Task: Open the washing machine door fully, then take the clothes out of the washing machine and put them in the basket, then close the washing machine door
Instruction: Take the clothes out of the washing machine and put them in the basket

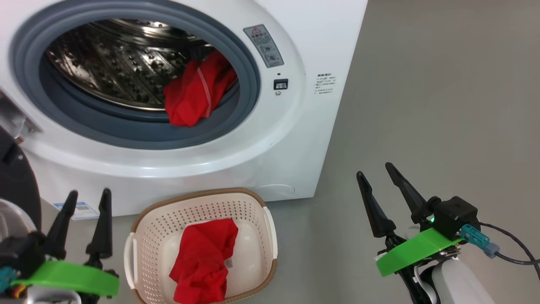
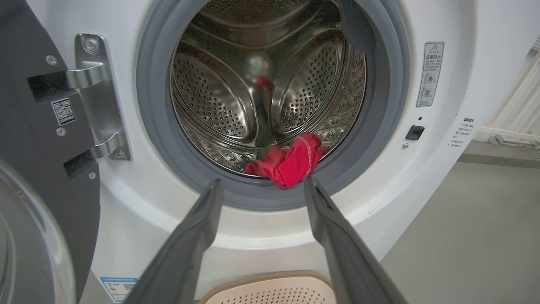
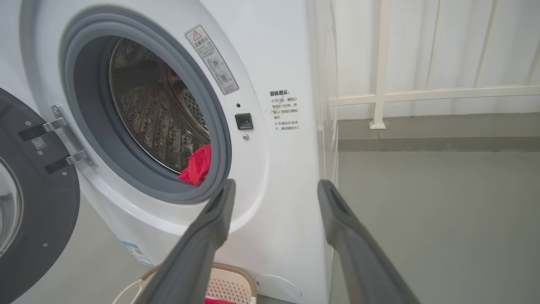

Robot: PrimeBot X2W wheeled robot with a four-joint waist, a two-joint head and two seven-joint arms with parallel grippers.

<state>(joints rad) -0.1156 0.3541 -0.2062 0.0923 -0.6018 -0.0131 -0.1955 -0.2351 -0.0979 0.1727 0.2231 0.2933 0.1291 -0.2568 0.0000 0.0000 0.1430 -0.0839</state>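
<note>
Your left end effector (image 1: pixel 90 192) sits at lower left and your right end effector (image 1: pixel 373 169) at lower right, both pointing up, fingers spread apart and empty. Ahead stands the white washing machine (image 1: pixel 295 160), its black door (image 2: pixel 38 139) swung open to the left. One crumpled bright red garment (image 1: pixel 196 90) lies on the grey gasket (image 1: pixel 139 131) at the opening's lower right. A second red garment (image 1: pixel 202 264) lies in the cream perforated basket (image 1: pixel 190 196), on the floor (image 1: pixel 443 105) just right of the left end effector.
</note>
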